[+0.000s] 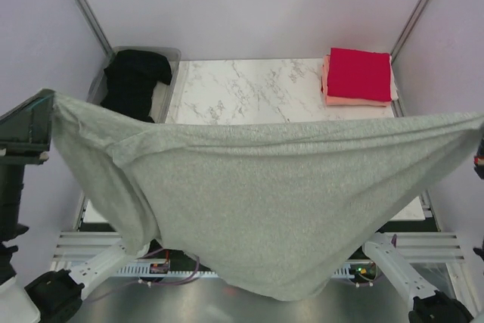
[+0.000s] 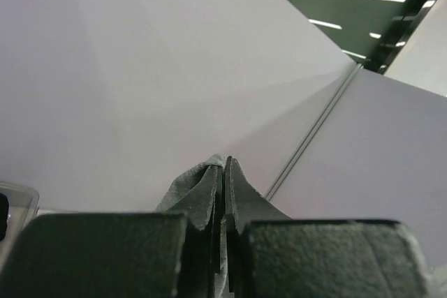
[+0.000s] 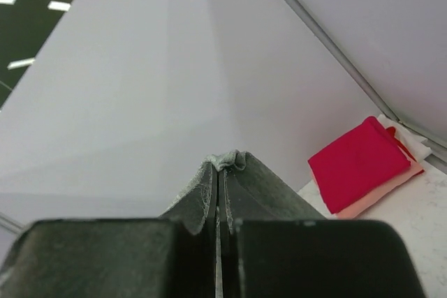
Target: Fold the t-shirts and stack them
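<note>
A heather-grey t-shirt (image 1: 265, 187) hangs spread wide in the air above the table, sagging low in the middle. My left gripper (image 2: 225, 162) is shut on its left edge, and grey cloth (image 2: 183, 188) bulges beside the fingertips. My right gripper (image 3: 225, 158) is shut on the right edge, with a small bunch of cloth (image 3: 232, 160) at its tips. In the top view the left gripper (image 1: 47, 104) is far left, and the right one sits at the frame's right edge. A red t-shirt (image 1: 359, 72) lies folded square on a salmon-pink one (image 1: 352, 100). A black t-shirt (image 1: 134, 81) lies crumpled in the bin.
The clear plastic bin (image 1: 172, 55) stands at the back left of the marble table (image 1: 249, 88). The folded stack, red t-shirt (image 3: 357, 162) on top, sits at the back right corner. White enclosure walls with metal posts (image 1: 83, 1) surround the table. The hanging shirt hides the table's front half.
</note>
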Controlling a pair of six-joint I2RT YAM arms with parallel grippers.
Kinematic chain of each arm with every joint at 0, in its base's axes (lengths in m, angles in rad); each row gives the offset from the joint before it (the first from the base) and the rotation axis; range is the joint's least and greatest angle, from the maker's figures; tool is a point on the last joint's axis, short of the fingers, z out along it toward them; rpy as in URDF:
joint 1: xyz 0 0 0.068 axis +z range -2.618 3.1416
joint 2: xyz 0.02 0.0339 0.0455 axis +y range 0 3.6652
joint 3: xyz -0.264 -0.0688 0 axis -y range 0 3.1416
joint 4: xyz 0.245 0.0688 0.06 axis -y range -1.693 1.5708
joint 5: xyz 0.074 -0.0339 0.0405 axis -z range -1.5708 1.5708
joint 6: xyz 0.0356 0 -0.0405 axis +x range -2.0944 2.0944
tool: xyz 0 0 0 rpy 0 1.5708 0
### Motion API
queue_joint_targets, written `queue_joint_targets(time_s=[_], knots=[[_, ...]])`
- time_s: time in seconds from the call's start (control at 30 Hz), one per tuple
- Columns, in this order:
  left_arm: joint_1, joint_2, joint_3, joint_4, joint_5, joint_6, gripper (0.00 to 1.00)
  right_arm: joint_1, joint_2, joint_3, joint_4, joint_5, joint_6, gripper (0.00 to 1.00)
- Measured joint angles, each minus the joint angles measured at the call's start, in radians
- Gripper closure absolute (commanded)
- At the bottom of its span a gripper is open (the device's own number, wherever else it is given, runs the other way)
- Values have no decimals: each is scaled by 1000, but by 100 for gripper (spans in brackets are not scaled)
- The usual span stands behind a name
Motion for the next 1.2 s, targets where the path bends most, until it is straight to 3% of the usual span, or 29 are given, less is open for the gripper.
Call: queue_joint_targets(time_s=[0.23, 0.37, 0.43, 0.53, 0.6, 0.67, 0.73, 0.9, 1.03, 1.2], knots=[[-20, 144, -34, -2, -71, 20, 98, 0, 196, -154, 95, -72, -59, 100], [-20, 328, 10, 28, -104, 75, 98, 0, 464, -90, 121, -120, -99, 100], [-10, 468, 118, 29, -96, 108, 98, -1, 623, 45, 121, -157, -114, 100], [63, 742, 433, 19, -20, 133, 98, -20, 856, 307, 122, -222, -135, 100], [167, 916, 656, 18, 83, 122, 98, -56, 968, 485, 127, -278, -137, 100], [280, 978, 710, 61, 189, 82, 98, -97, 986, 552, 153, -315, -140, 100], [369, 962, 645, 121, 278, 40, 98, -122, 920, 501, 212, -322, -149, 100], [410, 775, 402, 227, 455, -7, 98, -124, 510, 34, 393, -322, -187, 100], [407, 456, 44, 301, 537, -8, 98, -125, 201, -284, 493, -310, -191, 100], [407, 74, -344, 304, 586, -13, 98, -126, -90, -663, 468, -222, -135, 100]])
